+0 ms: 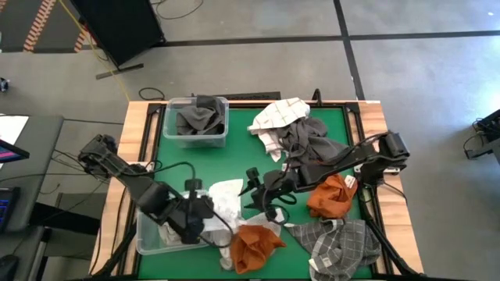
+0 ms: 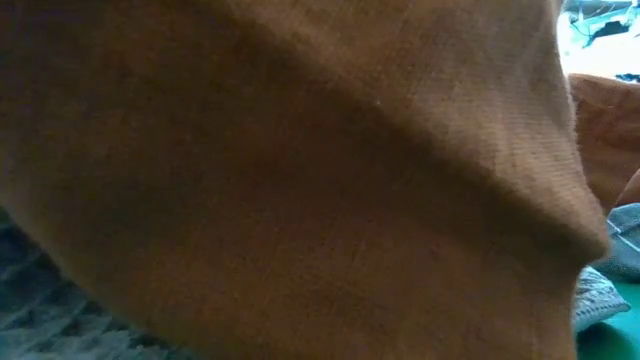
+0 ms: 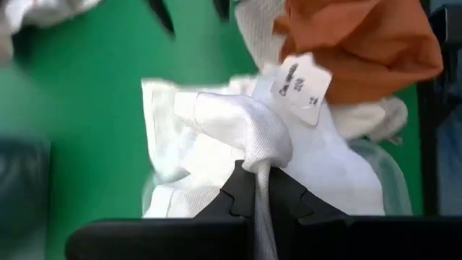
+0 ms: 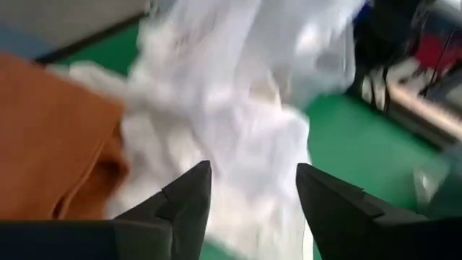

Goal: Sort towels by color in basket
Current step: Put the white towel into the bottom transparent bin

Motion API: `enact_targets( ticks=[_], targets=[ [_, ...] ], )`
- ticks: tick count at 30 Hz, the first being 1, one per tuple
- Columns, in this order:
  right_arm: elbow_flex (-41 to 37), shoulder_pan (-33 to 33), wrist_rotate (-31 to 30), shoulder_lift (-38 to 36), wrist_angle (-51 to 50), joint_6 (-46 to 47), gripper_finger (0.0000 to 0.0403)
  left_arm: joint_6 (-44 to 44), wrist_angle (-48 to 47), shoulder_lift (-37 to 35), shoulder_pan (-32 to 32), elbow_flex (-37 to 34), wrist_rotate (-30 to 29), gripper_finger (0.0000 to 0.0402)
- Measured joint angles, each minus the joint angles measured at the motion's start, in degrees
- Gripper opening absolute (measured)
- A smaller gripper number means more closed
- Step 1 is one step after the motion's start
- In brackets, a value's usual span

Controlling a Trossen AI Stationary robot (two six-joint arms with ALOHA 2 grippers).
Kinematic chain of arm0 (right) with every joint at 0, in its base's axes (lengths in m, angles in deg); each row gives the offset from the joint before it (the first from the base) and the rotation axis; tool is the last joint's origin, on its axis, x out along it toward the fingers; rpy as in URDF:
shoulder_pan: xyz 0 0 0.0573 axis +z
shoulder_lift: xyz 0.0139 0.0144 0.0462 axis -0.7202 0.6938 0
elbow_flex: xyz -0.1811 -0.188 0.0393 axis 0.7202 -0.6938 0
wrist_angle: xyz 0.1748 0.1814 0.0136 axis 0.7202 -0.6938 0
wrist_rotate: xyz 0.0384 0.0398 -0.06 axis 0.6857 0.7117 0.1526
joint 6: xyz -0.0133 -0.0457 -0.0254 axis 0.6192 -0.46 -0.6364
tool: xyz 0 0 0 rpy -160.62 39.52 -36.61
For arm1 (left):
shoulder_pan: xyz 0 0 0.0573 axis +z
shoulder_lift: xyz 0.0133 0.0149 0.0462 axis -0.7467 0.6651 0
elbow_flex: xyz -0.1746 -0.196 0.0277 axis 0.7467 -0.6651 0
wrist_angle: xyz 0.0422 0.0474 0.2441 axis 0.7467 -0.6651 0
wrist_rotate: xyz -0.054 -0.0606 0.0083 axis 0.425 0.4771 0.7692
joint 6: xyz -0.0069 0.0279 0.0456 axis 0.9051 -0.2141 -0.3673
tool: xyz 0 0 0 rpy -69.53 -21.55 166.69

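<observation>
My left gripper (image 1: pixel 205 212) (image 3: pixel 260 177) is near the table's front left, beside a clear bin (image 1: pixel 148 238), and is shut on a white towel (image 1: pixel 228 197) (image 3: pixel 216 130). My right gripper (image 1: pixel 254 186) (image 4: pixel 253 180) is open and hovers just over the same white towel (image 4: pixel 231 123), touching nothing. A rust orange towel (image 1: pixel 254 246) (image 3: pixel 354 43) lies against the white one. A second orange towel (image 1: pixel 332 195), a grey checked towel (image 1: pixel 344 246), a dark grey towel (image 1: pixel 308 140) and a white checked towel (image 1: pixel 277 117) lie on the green mat. My left gripper pinches a bunched fold of the white towel (image 3: pixel 261 155) between its two fingers, with the cloth running down between them. The rest of the towel, with its label tag (image 3: pixel 297 81), spreads ahead of the fingers onto the mat and the bin's rim (image 3: pixel 386 170).
A second clear bin (image 1: pixel 168 117) at the far left of the mat holds a dark grey towel (image 1: pixel 199 121). An orange towel (image 2: pixel 300 180) fills nearly all of the low view. The middle left of the green mat (image 1: pixel 195 164) is bare.
</observation>
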Motion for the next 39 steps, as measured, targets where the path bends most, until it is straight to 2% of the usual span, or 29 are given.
enact_targets(
  ticks=[6,11,15,22,33,39],
  targets=[
    [0.0,-1.0,-5.3,-3.0,-18.2,2.1,0.0244,16.0,-10.4,0.0,-4.1,1.3,6.2,0.0003],
    [-1.1,-2.6,-5.6,-3.6,-28.0,6.5,0.024,25.1,-11.7,0.0,-6.4,-1.2,12.7,0.0003],
    [-4.6,-3.8,-5.6,-3.6,-29.7,8.8,0.0239,27.0,-10.1,0.0,-6.5,-5.2,16.8,0.0003],
    [-9.9,-5.1,-5.6,-3.6,-29.4,11.8,0.0239,25.8,-0.3,0.0,-3.9,-15.1,21.5,0.0006],
    [-11.5,-5.0,-5.6,-3.6,-29.3,12.5,0.0239,28.8,14.1,0.0,-0.1,-28.3,28.7,0.001],
    [-11.5,-5.0,-5.5,-3.6,-29.1,12.5,0.0239,29.8,15.6,-0.2,0.0,-29.7,26.9,0.0013]
  ],
)
